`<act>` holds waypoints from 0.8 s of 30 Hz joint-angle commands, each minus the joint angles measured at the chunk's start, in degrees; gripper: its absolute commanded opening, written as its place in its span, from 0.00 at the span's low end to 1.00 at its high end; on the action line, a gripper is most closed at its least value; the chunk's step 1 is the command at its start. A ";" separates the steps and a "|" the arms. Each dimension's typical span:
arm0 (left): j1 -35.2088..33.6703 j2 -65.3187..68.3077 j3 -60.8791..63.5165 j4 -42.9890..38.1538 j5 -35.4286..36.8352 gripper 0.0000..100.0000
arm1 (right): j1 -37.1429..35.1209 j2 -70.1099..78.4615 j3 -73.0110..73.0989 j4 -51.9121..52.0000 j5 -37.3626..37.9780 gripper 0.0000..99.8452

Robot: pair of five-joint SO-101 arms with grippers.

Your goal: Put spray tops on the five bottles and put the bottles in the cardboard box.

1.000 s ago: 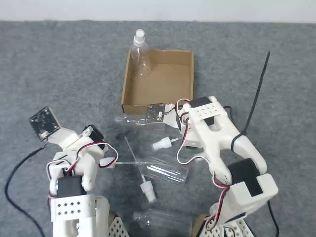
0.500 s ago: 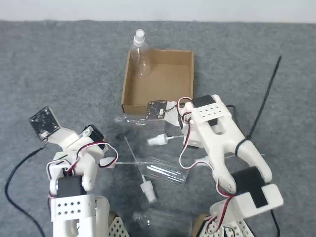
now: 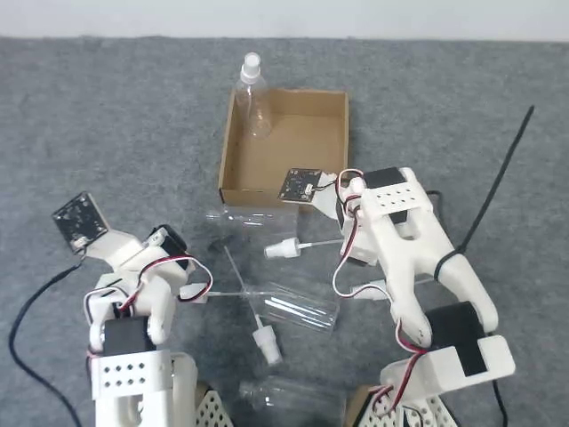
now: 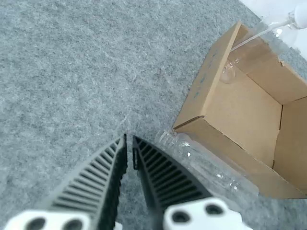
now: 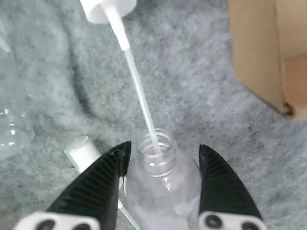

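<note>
So my right gripper [image 5: 164,146] is clamped round a clear bottle [image 5: 160,179] just below the neck, jaws about half apart with the plastic filling the gap. That's right off the near right corner of the cardboard box [image 3: 293,151]. A spray top [image 5: 108,8] has its dip tube [image 5: 139,91] poked into the bottle's mouth. The white head sits well out from the neck though, over toward the middle of the box's front wall, so it's not seated at all.

Handling-wise, I reckon these bottles are empty, feather-light and thin-walled, so squeeze too hard and they'll dent or squirt out sideways. The shoulder by the neck is probably the stiffest place to hold, which is where I've got it. The tube looks thin and bendy, so I'd take the top by its head, not the straw.

My right arm is stretched forward and low, wrist tipped down in front of the box. My left gripper [image 4: 129,141] has nothing in it, jaws nearly together. That arm is folded back and aimed at the box's near left corner, where another bottle [image 4: 201,160] lies against the front wall.
</note>
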 commanded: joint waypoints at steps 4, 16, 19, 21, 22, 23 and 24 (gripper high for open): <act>-0.35 -0.88 -0.75 -1.85 -0.70 0.01 | 0.75 -4.18 -3.08 0.22 -0.53 0.25; -0.35 -0.88 -0.75 -1.85 -0.70 0.01 | 1.01 -4.18 -2.90 0.48 2.73 0.29; -0.35 -0.88 -0.75 -1.85 -0.70 0.01 | 0.66 -4.18 -0.88 -0.40 4.84 0.29; -0.35 -0.88 -0.75 -1.85 -0.70 0.01 | 0.66 -4.18 0.70 -2.24 5.54 0.29; -0.35 -0.88 -0.75 -1.85 -0.70 0.01 | 0.84 -4.18 1.23 -3.38 5.54 0.29; -0.35 -0.88 -0.66 -1.93 -0.70 0.01 | 1.01 -4.18 1.93 -4.53 5.54 0.29; -0.35 -0.88 -0.66 -1.93 -0.70 0.01 | 1.10 -4.18 2.64 -5.49 5.54 0.29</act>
